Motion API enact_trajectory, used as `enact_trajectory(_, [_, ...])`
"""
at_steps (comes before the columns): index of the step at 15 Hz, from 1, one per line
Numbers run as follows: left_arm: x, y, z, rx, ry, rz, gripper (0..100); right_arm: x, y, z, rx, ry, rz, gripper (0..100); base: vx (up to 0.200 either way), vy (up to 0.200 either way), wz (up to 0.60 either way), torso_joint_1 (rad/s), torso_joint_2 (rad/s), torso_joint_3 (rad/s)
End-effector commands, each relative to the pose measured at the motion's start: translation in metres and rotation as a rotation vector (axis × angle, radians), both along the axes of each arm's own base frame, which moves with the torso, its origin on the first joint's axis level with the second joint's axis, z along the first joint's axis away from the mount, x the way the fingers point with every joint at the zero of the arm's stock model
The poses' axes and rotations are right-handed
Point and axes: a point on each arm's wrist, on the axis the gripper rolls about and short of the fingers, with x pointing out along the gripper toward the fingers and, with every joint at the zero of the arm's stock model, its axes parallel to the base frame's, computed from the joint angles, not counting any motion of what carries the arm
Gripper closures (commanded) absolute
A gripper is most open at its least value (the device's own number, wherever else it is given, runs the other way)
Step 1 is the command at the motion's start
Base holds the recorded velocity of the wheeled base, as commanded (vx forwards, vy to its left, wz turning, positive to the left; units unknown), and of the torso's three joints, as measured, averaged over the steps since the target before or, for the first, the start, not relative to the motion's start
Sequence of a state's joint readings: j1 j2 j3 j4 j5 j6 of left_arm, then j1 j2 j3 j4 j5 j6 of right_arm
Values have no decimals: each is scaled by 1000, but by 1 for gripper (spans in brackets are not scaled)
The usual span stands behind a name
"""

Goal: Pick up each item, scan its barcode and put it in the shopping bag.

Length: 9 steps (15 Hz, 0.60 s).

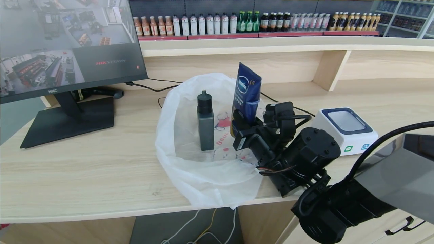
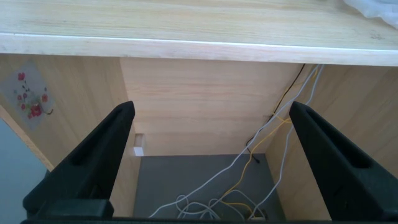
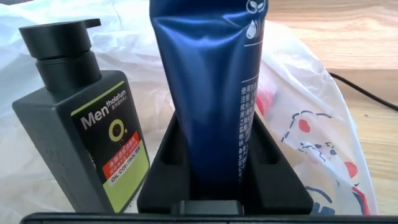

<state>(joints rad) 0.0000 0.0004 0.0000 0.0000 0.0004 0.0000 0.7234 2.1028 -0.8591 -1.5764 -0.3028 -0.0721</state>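
Clamping one dark blue plastic squeeze tube (image 1: pixel 247 91) upright by its lower end, the right gripper (image 1: pixel 241 126) sits at the mouth of the one thin white plastic shopping bag (image 1: pixel 210 179), where one dark grey rectangular bottle (image 1: pixel 205 123) stands upright inside, just beside the tube. One white boxy barcode scanner (image 1: pixel 346 130) rests near the bag's right; the left gripper (image 2: pixel 211 155) gapes empty below the bag's level.

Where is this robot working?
Most likely a shop's checkout. Rows of bottled drinks stand on display behind, a barcode scanner sits on the wooden counter, and a white shopping bag lies open beside it.
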Motion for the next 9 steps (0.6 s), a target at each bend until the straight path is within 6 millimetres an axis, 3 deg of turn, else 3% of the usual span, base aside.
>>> enact_trajectory(1, [0, 0, 0, 0, 0, 0, 0, 4, 3, -13, -26, 30, -3, 100, 0, 0, 0, 0, 0, 0])
enact_trajectory(9, [0, 0, 0, 0, 0, 0, 0, 8, 4, -19, -26, 43, -4, 100, 0, 0, 0, 0, 0, 0])
